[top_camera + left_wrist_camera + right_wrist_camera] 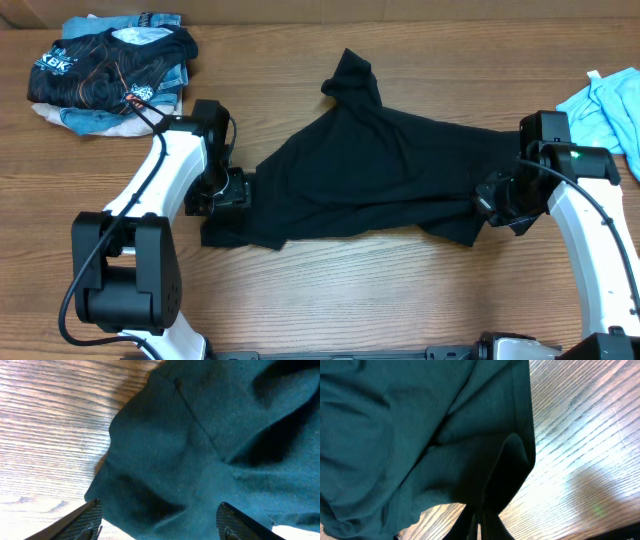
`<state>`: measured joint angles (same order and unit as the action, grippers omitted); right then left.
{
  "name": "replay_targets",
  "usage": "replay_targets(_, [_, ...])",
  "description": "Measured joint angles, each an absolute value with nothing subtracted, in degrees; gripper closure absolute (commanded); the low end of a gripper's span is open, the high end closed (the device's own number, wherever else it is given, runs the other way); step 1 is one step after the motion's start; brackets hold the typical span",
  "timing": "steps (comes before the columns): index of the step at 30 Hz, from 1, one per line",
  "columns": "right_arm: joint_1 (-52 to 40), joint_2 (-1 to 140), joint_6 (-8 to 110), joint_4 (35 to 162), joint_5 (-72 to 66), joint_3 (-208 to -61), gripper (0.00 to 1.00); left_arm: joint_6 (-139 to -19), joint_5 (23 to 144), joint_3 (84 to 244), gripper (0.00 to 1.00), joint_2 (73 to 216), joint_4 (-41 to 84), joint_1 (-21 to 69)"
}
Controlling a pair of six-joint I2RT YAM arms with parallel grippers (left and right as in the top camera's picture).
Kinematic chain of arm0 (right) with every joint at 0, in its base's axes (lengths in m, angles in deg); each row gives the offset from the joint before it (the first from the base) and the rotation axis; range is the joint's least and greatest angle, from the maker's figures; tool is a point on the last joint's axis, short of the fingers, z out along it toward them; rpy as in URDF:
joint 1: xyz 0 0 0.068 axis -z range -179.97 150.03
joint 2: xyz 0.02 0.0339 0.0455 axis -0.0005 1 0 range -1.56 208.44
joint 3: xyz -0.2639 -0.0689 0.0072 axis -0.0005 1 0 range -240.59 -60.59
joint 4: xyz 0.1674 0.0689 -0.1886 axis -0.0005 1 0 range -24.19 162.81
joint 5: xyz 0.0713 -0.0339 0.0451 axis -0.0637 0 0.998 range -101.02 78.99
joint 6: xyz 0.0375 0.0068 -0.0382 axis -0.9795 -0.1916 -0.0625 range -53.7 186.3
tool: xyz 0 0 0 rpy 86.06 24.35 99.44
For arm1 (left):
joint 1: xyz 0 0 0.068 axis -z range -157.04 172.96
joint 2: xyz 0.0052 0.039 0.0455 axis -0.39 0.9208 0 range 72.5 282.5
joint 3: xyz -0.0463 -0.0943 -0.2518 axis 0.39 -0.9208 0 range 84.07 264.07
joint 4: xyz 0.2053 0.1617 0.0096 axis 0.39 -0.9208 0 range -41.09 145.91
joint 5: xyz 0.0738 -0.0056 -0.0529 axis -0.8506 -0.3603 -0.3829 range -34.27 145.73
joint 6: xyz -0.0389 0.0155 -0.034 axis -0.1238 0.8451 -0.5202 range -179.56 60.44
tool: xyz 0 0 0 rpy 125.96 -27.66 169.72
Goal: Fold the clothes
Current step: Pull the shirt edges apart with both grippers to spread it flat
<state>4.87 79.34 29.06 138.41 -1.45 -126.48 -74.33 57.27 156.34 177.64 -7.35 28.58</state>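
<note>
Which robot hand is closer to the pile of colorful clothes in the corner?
Left. The left gripper is close by the pile, open at one end of the shirt. The right gripper is far off, pinching its other end.

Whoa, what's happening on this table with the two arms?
A robot is working on a black T-shirt that lies crumpled on the wooden table. The right gripper is shut on one edge of the shirt, while the left gripper hangs open over the opposite edge. No neat fold is made yet.
</note>
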Motion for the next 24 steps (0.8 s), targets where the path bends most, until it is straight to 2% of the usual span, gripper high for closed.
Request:
replay_targets(6, [4.87,79.34,30.99,138.89,-1.43,-126.48,0.94,-74.15,57.32,153.81,0.26,177.64,-4.4,28.58])
replay_targets(7, [4.87,79.34,31.16,138.93,-1.45,-126.48,0.94,-74.13,57.32,153.28,0.3,177.64,-4.12,28.58])
replay_targets(12, [4.87,79.34,31.82,138.89,-1.45,-126.48,0.94,-74.06,57.51,152.12,0.36,177.64,-4.01,28.58])
replay_targets(24, [4.87,79.34,31.82,139.41,-1.45,-126.48,0.94,-74.0,58.13,150.88,0.32,177.66,-1.04,28.58])
